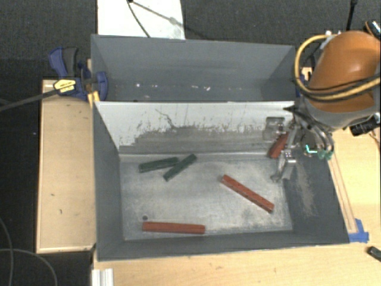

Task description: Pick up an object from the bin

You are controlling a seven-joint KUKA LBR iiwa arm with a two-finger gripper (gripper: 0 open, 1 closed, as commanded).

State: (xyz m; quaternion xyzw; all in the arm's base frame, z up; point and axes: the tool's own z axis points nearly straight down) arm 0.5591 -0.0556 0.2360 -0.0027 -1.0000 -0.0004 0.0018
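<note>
The gripper [281, 163] is seen up and to the right of the diagonal red-brown bar [247, 193], close to the bin's right wall. Whether it is spread or pressed together cannot be told, since its metal parts overlap in shadow. A short red-brown piece [275, 147] is observed tilted against the gripper's left side, above the diagonal bar. Whether that piece is pinched, merely touched, or lying behind cannot be determined. The arm's wrist is covered by an orange cover [347, 64], ringed by cables and cut off by the picture's edge, well above and to the right of the diagonal bar. Two dark green bars [168, 165], touching or overlapping at their ends, are noted to the left of the diagonal bar and slightly above it. A second long red-brown bar [174, 227] is recorded lower left of it, near the front wall. The grey bin [190, 70] is noted as scratched and scuffed on its floor and rear slope. Dark ground is seen around the bin.
</note>
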